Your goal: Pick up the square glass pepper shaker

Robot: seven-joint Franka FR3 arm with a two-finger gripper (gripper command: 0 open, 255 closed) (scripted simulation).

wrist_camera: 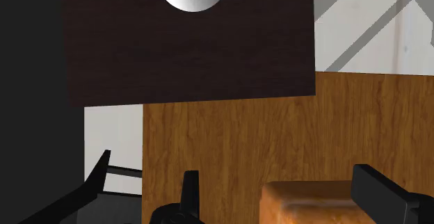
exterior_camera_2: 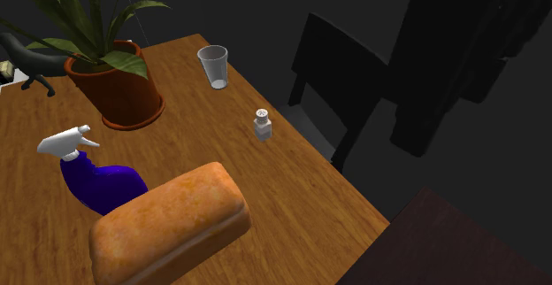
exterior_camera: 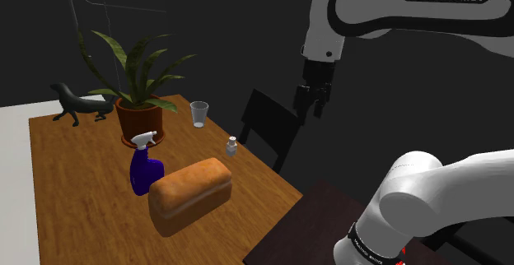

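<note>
The pepper shaker (exterior_camera: 232,146) (exterior_camera_2: 263,125) is a small square clear bottle with a pale perforated cap. It stands upright on the wooden table (exterior_camera: 82,189) near the edge that faces the chair. My black gripper (exterior_camera: 311,100) hangs high in the air, up and to the shoulder view's right of the shaker, over the chair and well apart from it. In the wrist view its fingers (wrist_camera: 189,188) stand apart with nothing between them, so the gripper (wrist_camera: 282,203) is open and looks down on the table and one end of the bread.
A bread loaf (exterior_camera: 191,193) (exterior_camera_2: 168,230) lies close to the shaker, with a blue spray bottle (exterior_camera: 146,169) behind it. A potted plant (exterior_camera: 140,117), a clear cup (exterior_camera: 198,113) and a black animal figurine (exterior_camera: 78,103) stand farther back. A dark chair (exterior_camera: 268,127) sits at the table's edge.
</note>
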